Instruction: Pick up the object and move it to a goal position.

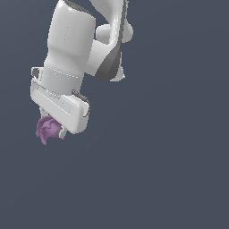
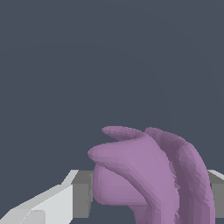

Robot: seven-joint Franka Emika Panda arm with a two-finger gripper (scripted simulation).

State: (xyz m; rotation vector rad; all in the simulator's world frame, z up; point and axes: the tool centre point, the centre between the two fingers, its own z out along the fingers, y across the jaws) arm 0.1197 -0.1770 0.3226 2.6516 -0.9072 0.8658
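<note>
The white arm (image 1: 76, 40) comes down from the top of the exterior view, and at its lower end sits the gripper (image 1: 53, 130), a blocky white housing tilted so its underside faces down and toward the exterior view's left. Right under that housing is the object (image 1: 47, 129), a small pale purple thing with curved pointed lobes, tucked up against the gripper's underside and poking out below it. Around it there is only flat dark blue-grey; I can make out no surface beneath the object, so whether it is lifted clear of anything I cannot tell.

Seen from the wrist view, the object (image 2: 148, 175) fills the lower part of the picture, its lobes curling over one another like claws. A grey pad (image 2: 82, 192) presses up against one flank of it, backed by the white finger body, and a sliver of another grey pad (image 2: 217, 179) shows at the object's far flank. So the fingers are closed in on the object from both sides, pinching it between them, with the purple lobes bulging past the pads toward the camera
</note>
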